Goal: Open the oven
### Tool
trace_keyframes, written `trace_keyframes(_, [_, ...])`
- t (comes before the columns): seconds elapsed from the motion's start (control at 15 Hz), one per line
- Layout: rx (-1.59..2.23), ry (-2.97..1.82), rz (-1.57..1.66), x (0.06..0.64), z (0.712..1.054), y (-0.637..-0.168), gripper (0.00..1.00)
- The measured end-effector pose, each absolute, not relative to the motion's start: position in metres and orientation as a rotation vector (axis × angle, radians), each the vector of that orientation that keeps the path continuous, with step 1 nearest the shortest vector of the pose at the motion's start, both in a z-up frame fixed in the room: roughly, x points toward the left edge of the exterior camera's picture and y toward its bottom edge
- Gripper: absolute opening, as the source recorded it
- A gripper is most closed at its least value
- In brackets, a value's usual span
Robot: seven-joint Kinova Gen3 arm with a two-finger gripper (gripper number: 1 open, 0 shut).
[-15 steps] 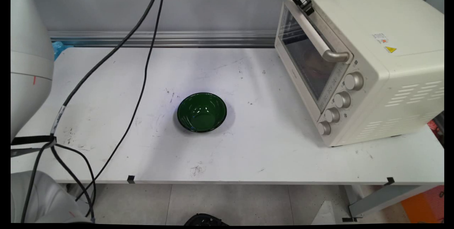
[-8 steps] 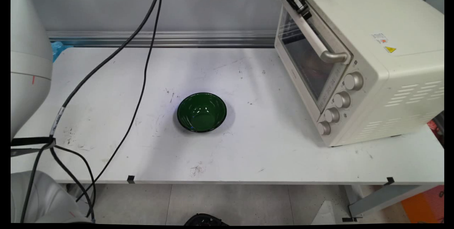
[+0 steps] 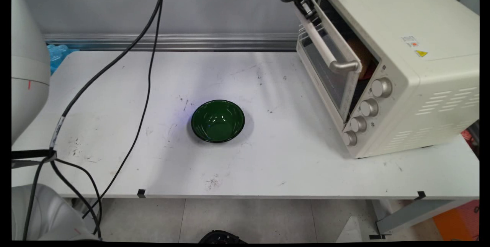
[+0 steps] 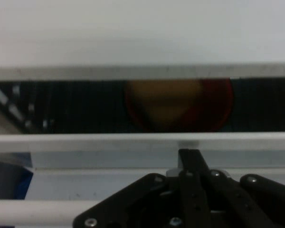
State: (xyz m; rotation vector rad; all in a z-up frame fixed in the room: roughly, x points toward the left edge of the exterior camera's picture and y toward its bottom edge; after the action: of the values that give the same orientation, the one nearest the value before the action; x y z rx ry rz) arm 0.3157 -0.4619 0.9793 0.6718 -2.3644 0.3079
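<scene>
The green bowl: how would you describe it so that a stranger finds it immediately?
Start from the cream toaster oven on the table's right side. To its left, near the table's middle, stands the green bowl, alone. It is round, dark green and glossy, empty inside.

— What colours stand out on the table (image 3: 268, 170)?
— The table is white, flecked with small dark scuffs; the bowl (image 3: 218, 120) is deep glossy green with a black rim.
— And the oven (image 3: 402, 67)?
— Cream all over; its handle (image 3: 325, 48) is cream with metal-grey ends; the knobs (image 3: 367, 109) are silvery beige; a small yellow warning label (image 3: 421, 53) sits on top.
— Inside it?
— Dark; something orange and red (image 4: 178, 104) shows through the gap.
— The gripper (image 3: 309, 9)?
— Black, like the cables (image 3: 147, 97); the wall (image 3: 214, 5) is pale grey.
</scene>
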Motion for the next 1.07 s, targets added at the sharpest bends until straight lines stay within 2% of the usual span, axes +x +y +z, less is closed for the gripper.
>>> trace_keyframes(1.07, [0.699,-2.452,0.258,0.368,0.951,-0.416,0.00])
